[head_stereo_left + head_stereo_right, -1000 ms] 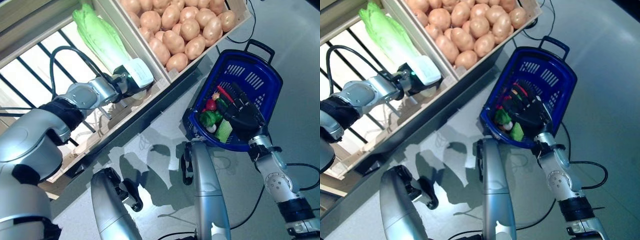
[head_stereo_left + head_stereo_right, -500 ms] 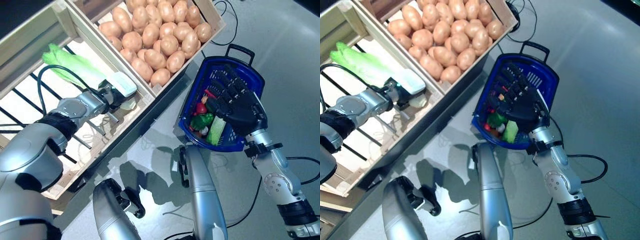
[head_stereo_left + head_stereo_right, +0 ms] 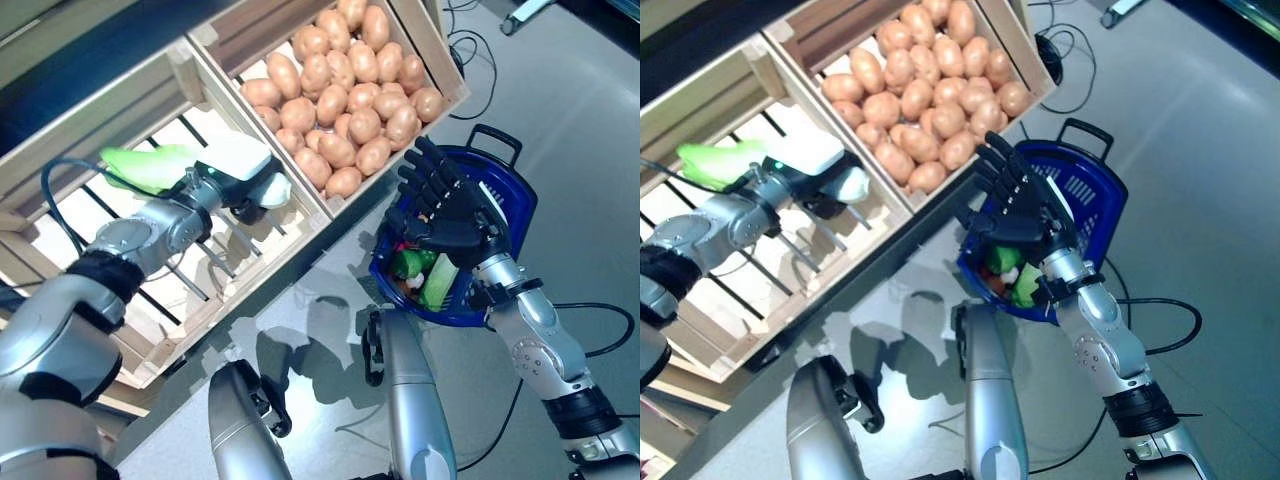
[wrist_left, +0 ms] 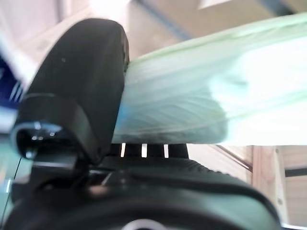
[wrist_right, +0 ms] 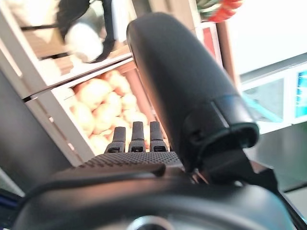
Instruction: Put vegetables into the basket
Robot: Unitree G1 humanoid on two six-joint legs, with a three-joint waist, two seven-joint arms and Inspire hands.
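My left hand (image 3: 236,182) is in the slatted wooden crate and is shut on the pale stem end of a long light green leafy cabbage (image 3: 141,166). In the left wrist view the thumb (image 4: 76,81) presses against the cabbage (image 4: 206,91). The blue plastic basket (image 3: 512,188) stands on the floor below the stand's front. A green vegetable (image 3: 409,264), a light green piece (image 3: 438,282) and small red ones lie in it. My right hand (image 3: 452,214) is over the basket's left rim, fingers straight and spread, empty.
A wooden crate of potatoes (image 3: 350,110) sits on the stand just behind the basket. The stand's wooden front edge (image 3: 300,235) runs between my two hands. Grey floor (image 3: 580,150) lies to the right of the basket, with black cables on it.
The camera has shifted. My right hand has risen from inside the basket to above its rim. My left hand stays on the cabbage's stem end, which now sits higher off the slats.
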